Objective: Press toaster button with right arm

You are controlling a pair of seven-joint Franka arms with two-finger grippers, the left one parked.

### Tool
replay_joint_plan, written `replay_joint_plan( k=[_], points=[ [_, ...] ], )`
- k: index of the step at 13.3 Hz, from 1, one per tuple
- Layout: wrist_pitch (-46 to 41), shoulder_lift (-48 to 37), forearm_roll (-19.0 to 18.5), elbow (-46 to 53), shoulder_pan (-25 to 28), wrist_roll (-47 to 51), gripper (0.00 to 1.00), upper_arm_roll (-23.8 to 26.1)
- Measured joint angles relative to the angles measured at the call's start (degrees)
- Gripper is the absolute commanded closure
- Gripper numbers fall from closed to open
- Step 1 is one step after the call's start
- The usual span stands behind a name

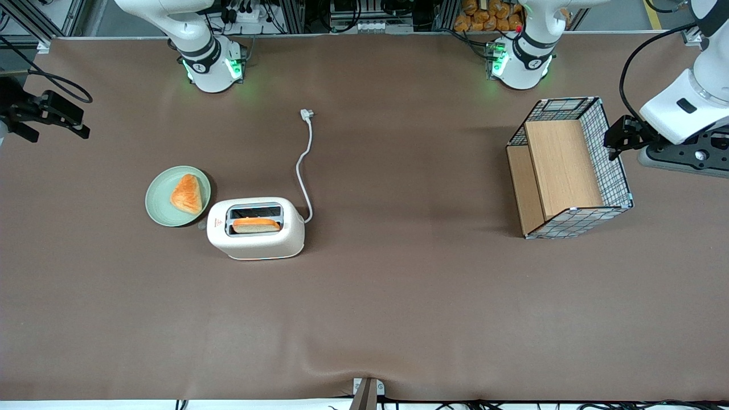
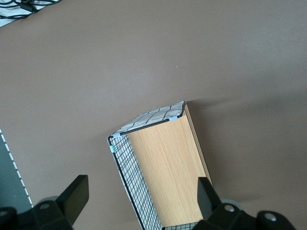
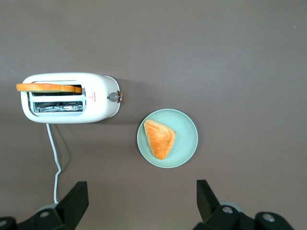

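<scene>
Front view shows the black two-finger gripper (image 1: 42,114) parked high at the working arm's table edge, fingers released, well apart from the cream-white rounded toaster (image 1: 256,229); its tiny grey lever knob (image 3: 114,96) faces the pale green plate (image 1: 156,196), reachable.

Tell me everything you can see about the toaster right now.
The toaster is cream-white, plastic-looking, with rounded corners and two slots. It stands upright on the brown table, with a green plate beside its logo end. A bread slice sits in the slot nearer the front camera; the other is empty. A small grey toaster button juts from its narrow end. Its white cord lies unplugged. The gripper, open, hangs above, touching nothing.
</scene>
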Motion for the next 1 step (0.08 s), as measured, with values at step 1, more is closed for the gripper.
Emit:
replay_joint_plan(
  k=[1],
  points=[
    [0.0,-0.04,-0.02,-0.05,0.0,0.0,0.0,0.04]
  ],
)
